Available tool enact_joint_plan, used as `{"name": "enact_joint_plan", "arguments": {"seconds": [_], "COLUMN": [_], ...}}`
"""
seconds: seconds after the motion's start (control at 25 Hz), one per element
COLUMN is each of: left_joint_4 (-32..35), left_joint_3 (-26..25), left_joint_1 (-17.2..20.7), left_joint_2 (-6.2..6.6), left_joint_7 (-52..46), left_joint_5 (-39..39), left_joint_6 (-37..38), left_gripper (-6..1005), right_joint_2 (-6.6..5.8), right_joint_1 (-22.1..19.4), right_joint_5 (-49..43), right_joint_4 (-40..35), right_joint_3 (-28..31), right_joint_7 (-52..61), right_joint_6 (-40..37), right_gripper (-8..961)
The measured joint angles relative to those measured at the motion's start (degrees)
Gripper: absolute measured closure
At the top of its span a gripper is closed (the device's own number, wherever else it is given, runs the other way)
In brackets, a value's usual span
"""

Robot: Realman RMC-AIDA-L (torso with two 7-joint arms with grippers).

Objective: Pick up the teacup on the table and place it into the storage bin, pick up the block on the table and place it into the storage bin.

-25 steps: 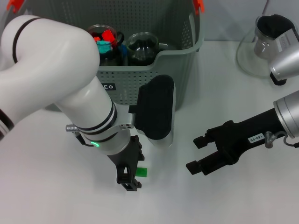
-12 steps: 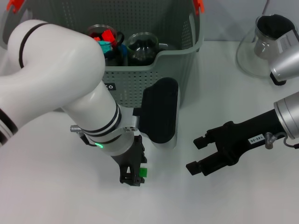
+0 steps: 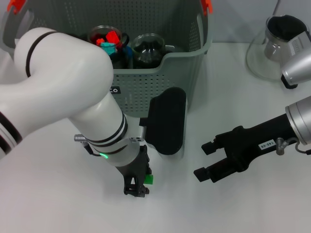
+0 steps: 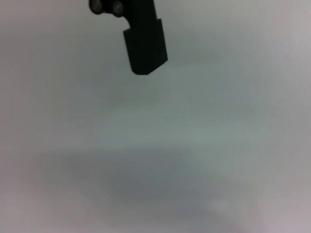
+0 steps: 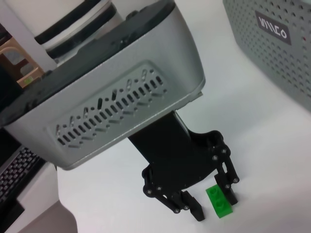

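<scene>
Now we are at the step of grasping the block (image 3: 149, 179), a small green brick that lies on the table (image 3: 58, 204), at about 6 o'clock from the bin (image 3: 160, 77) in the head view and well apart from it. Our left gripper (image 3: 137, 187) is down at the table with the block between its fingers (image 5: 198, 212). In the right wrist view the jaws stand partly open: one finger is just beside the block at its far side, the other stands a little apart, and we cannot tell if either already touches it. Nothing is held yet, in our judgement.

To do this step well, we should close slowly and keep the gripper low, so that both pads meet the flat sides of the block at the same moment. If one finger arrives first, the light brick may slide or turn on the smooth table. After closing, we should lift straight up before we move toward the bin at 12 o'clock, high enough to pass its front wall.

Our right gripper (image 3: 210, 161) waits with open fingers at 3 o'clock from the block, holding nothing. Inside the bin some glass items already lie.
</scene>
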Motion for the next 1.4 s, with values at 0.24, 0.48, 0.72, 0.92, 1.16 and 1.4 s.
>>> {"name": "enact_joint_plan", "arguments": {"seconds": [0.24, 0.48, 0.72, 0.92, 1.16, 1.4], "left_joint_4": [-0.3, -0.1, 5.0, 14.0, 19.9, 14.4], "left_joint_3": [0.3, 0.1, -1.7, -14.1, -38.1, -52.6], "left_joint_1": [-0.3, -1.0, -0.8, -0.9, -4.9, -10.6], "left_joint_2": [-0.01, 0.07, 0.10, 0.14, 0.76, 5.09], "left_joint_7": [-0.7, -1.6, -2.3, -4.8, -8.0, -10.0], "left_joint_5": [0.0, 0.0, -0.1, -3.4, -8.6, -9.4], "left_joint_6": [-0.1, 0.5, 5.1, 13.7, 18.7, 8.6], "left_gripper": [551, 729, 781, 812, 791, 769], "right_joint_2": [0.00, 0.00, -0.04, -0.21, -0.32, -0.24], "right_joint_1": [0.0, 0.0, -0.1, -0.3, -0.5, -0.4], "right_joint_5": [0.0, 0.0, 0.0, 0.0, 0.0, -0.1], "right_joint_4": [0.0, 0.0, 0.0, 0.0, 0.1, 0.6], "right_joint_3": [0.5, 0.9, 1.0, 1.3, 1.3, 1.3], "right_joint_7": [-0.3, -0.4, -0.9, -1.0, -1.1, -1.4], "right_joint_6": [0.0, 0.0, 0.0, -0.4, -0.7, -0.7], "right_gripper": [12, 12, 12, 12, 12, 12]}}
